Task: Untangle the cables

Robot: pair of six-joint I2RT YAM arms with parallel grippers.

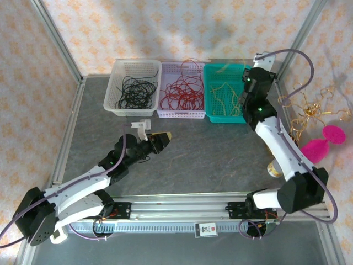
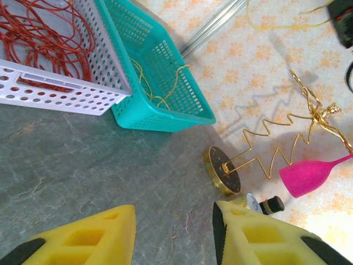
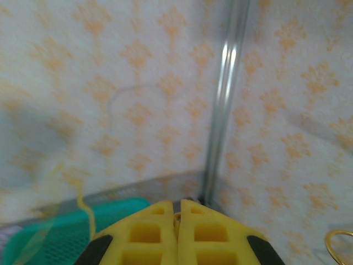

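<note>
Our right gripper [image 3: 179, 205] is pinched shut on a yellow cable [image 3: 81, 201] above the teal basket [image 1: 225, 117] at the table's far edge. We should lower it well inside before releasing, so the strand doesn't spill over the rim. Our left gripper [image 2: 174, 223] hangs empty, fingers apart, over the table's middle.

walls [image 1: 165, 27]: orange-patterned | table [image 1: 209, 160]: grey marbled | corner posts [image 1: 58, 40]: aluminium
</note>
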